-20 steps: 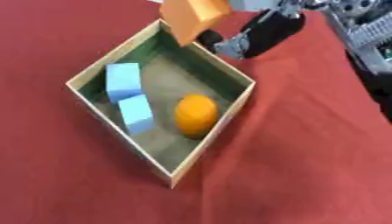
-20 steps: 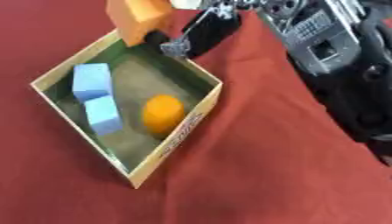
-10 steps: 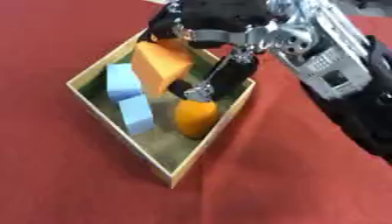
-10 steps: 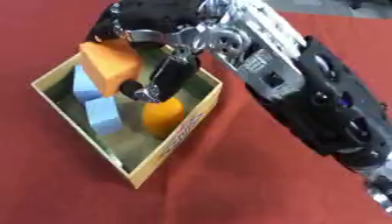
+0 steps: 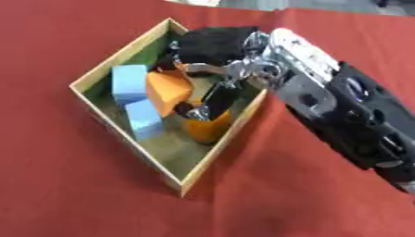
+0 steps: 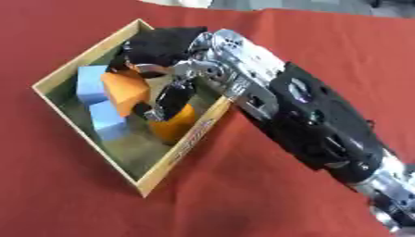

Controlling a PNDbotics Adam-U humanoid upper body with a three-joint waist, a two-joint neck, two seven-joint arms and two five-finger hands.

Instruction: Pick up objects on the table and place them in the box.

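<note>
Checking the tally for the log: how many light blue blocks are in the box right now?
2. One blue block lies by the box's left wall; the other blue block sits just nearer the camera. The right hand may hide more.

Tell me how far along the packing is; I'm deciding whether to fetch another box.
Done: two blue blocks and an orange ball already lie in the box. In hand: the right robot hand reaches into the box, fingers curled on an orange block not yet let go. Left: releasing it; the red cloth in view shows nothing more to pick. The left robot hand is out of view.
</note>
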